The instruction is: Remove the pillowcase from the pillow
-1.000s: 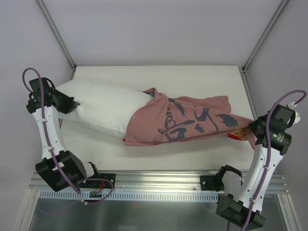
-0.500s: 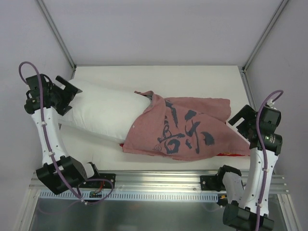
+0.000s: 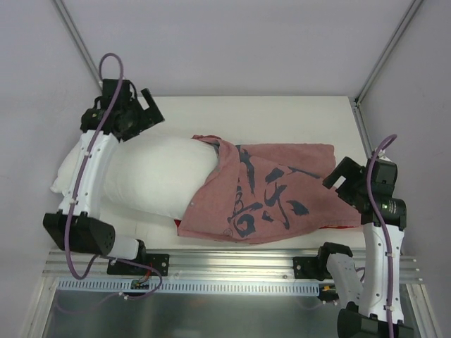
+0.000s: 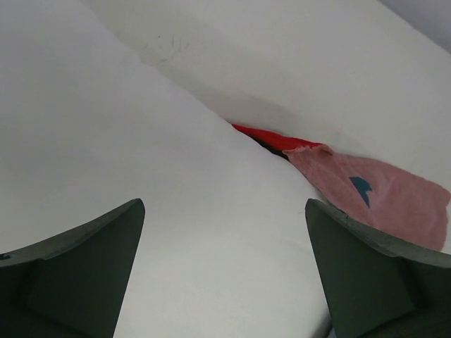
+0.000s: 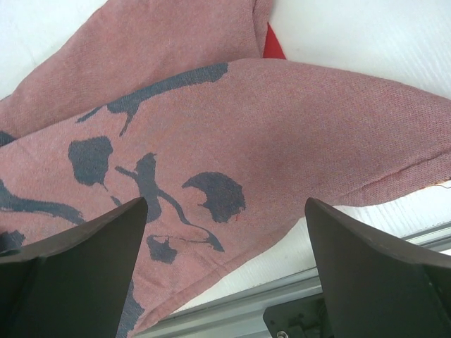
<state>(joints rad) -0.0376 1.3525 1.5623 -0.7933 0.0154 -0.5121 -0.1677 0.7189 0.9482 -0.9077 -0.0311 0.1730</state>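
The plump white pillow [image 3: 144,176] lies across the left half of the table, its right end still inside the pillowcase [image 3: 282,190]. That dusty-pink cover with dark brush characters lies slack over the middle and right. My left gripper [image 3: 151,109] hovers open above the pillow's back edge, holding nothing; its wrist view shows the pillow [image 4: 141,176], the pillowcase [image 4: 380,197] and a red trim [image 4: 271,137] beyond. My right gripper [image 3: 340,182] is open well above the cover's right end, with the pillowcase [image 5: 246,120] below its spread fingers.
The white table [image 3: 282,116] is bounded by grey walls at the left, back and right. A metal rail [image 3: 232,271] runs along the near edge, close to the cover's front hem. The same rail [image 5: 232,317] shows under the right gripper.
Both grippers have opened and let go, the left of the pillow's end, the right of the pillowcase. The left arm swung to the pillow's back edge. The cover sagged flat.
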